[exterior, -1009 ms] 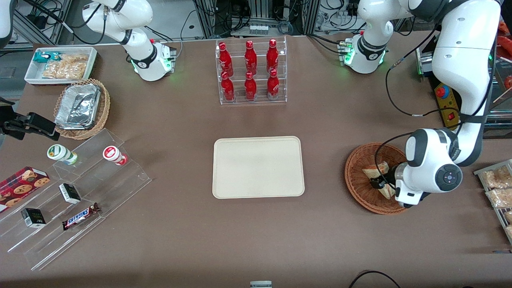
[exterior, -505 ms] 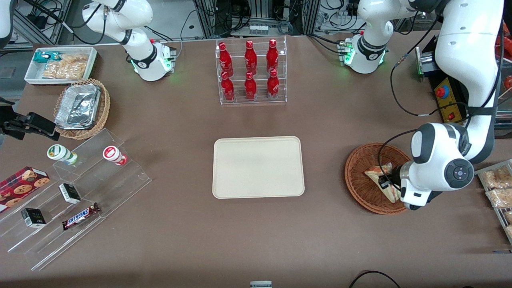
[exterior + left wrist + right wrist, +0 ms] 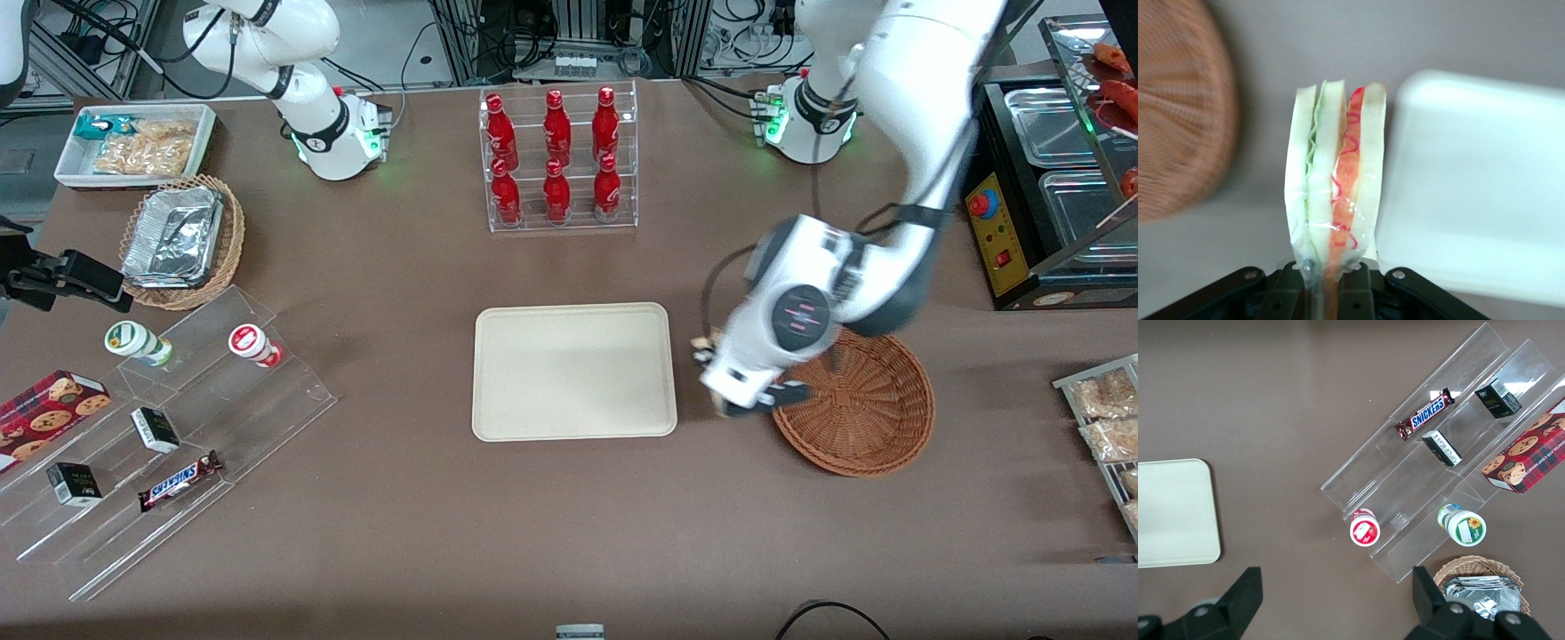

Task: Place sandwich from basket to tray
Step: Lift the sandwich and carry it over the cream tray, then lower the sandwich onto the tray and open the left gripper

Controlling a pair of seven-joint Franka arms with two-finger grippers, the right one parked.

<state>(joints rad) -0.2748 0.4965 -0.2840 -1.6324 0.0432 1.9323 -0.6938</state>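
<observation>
Brown matting covers the surface, and we see the end effector point(image 3: 1328, 270) clamped on the sandwich point(image 3: 1335, 203), aloft between the basket point(image 3: 867, 413) and the tray point(image 3: 573, 371). Held only at its narrow wrapped end, it could slip and drop just beside the tray.

Candy bar point(image 3: 1424, 415) on clear stepped display stand point(image 3: 1418, 463): wrapper reading "SNICKERS". Other labels showing no legible text.

The front view looks down over the whole worktop point(image 3: 400, 533). Both wrist views look straight down, sharing the tray point(image 3: 1485, 187).
</observation>
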